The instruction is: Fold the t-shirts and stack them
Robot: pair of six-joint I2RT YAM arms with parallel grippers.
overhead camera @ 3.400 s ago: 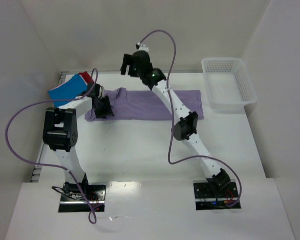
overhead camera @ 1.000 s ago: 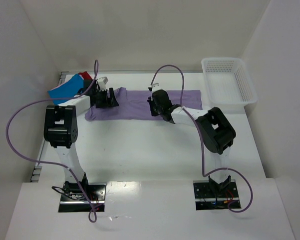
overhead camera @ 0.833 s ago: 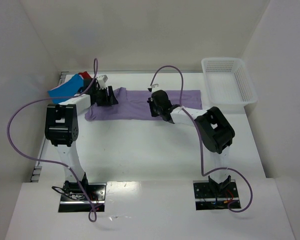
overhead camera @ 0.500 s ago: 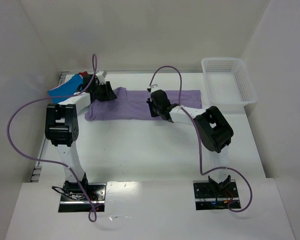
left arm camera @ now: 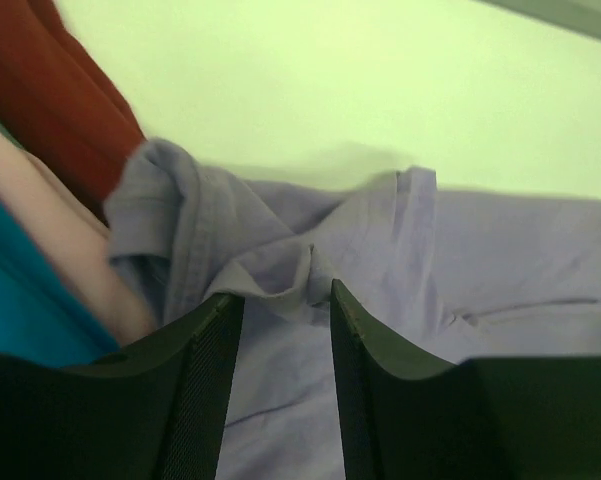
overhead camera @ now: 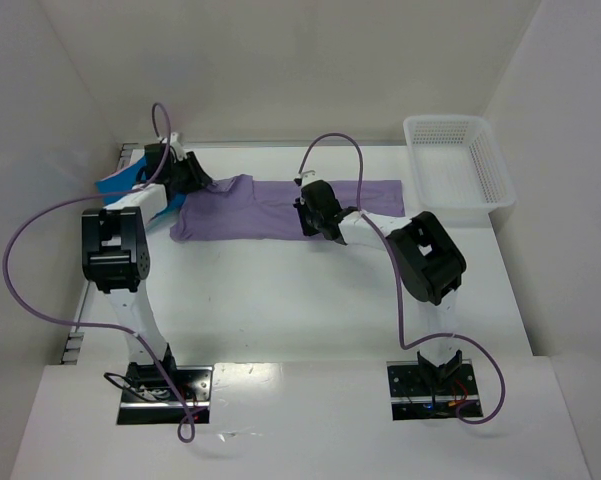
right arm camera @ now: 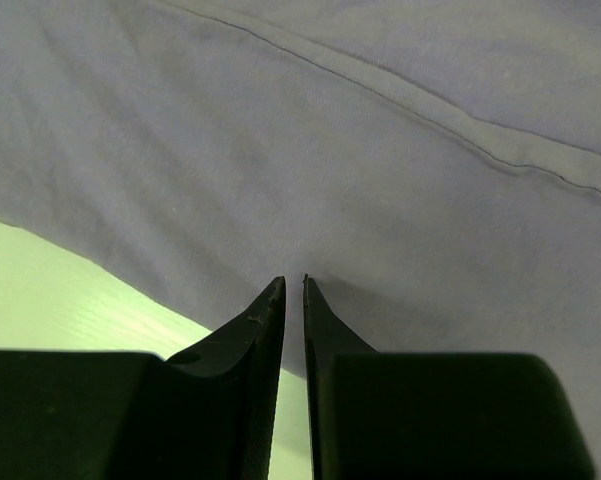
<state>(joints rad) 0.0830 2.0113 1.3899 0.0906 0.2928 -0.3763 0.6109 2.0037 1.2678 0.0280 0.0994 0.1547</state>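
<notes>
Top external: claw (overhead camera: 191, 178), t-shirt (overhead camera: 252, 214) seemingly leftward

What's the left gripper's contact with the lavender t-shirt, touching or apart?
Touching. Left wrist view: the left gripper pinches a raised fold of the lavender t-shirt between its fingertips.

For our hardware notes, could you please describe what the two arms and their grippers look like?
Both the left arm and right arm have white links with bulky black joint housings. A purple cable loops beside each. The left gripper and right gripper have dark, tapered fingers.
</notes>
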